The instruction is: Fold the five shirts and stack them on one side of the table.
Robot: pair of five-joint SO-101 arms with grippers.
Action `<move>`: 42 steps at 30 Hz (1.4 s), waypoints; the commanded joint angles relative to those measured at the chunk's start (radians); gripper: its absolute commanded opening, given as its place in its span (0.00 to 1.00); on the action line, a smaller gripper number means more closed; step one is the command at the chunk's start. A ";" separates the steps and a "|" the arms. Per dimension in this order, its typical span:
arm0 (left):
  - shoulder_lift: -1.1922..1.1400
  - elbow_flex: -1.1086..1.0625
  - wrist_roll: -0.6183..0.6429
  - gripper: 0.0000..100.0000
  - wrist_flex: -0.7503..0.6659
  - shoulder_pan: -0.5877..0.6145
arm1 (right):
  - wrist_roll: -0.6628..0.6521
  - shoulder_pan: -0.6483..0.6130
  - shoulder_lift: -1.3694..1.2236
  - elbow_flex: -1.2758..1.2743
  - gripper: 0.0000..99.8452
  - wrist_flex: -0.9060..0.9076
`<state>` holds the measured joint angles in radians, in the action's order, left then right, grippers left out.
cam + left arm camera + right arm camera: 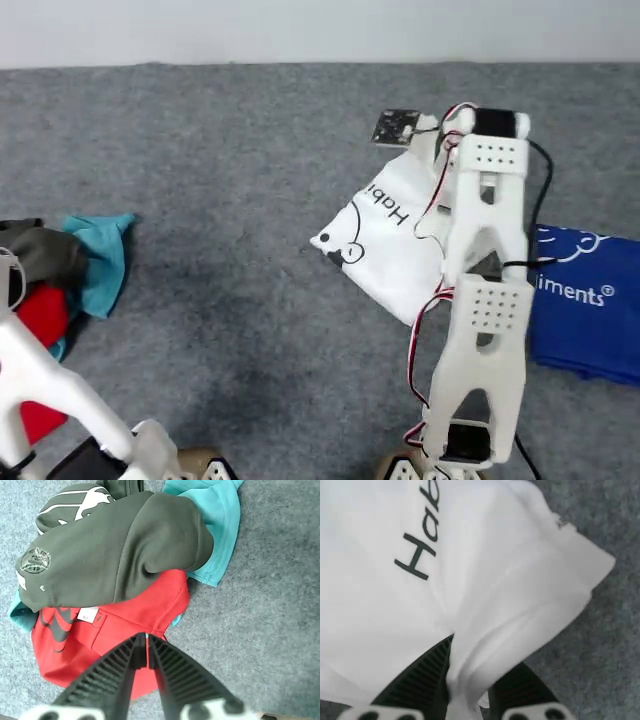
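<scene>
Folding the white shirt (485, 580): right jaws pinch its cloth, left jaws sit closed; next, that fold likely needs drawing across.

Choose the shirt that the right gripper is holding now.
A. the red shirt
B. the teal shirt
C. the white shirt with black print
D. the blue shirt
C: in the right wrist view, a fold of the white shirt is pinched between the two black fingers of the right gripper.
</scene>
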<state>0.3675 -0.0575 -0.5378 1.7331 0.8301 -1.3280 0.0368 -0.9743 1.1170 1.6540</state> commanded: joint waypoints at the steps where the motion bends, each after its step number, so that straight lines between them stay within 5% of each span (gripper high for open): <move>1: 0.032 0.005 -0.005 0.01 0.021 0.003 | -0.012 -0.013 -0.025 0.138 0.03 0.007; 8: 0.032 0.005 -0.006 0.01 0.020 0.002 | 0.393 -0.007 -0.058 0.348 0.28 0.044; 19: 0.032 0.005 -0.006 0.01 0.020 0.002 | 1.347 -0.018 -0.051 0.465 0.28 0.142; 27: 0.032 0.005 -0.006 0.01 0.020 0.002 | 1.479 -0.025 0.030 0.407 0.28 0.147; 37: 0.025 0.005 -0.006 0.01 0.018 0.000 | 1.757 -0.065 0.317 -0.149 0.29 0.140; 42: 0.025 0.005 -0.006 0.01 0.018 0.000 | 1.852 -0.108 0.318 -0.247 0.44 0.139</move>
<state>0.3675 -0.0575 -0.5378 1.7331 0.8301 0.4641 -0.0491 -0.7211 0.8838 1.7568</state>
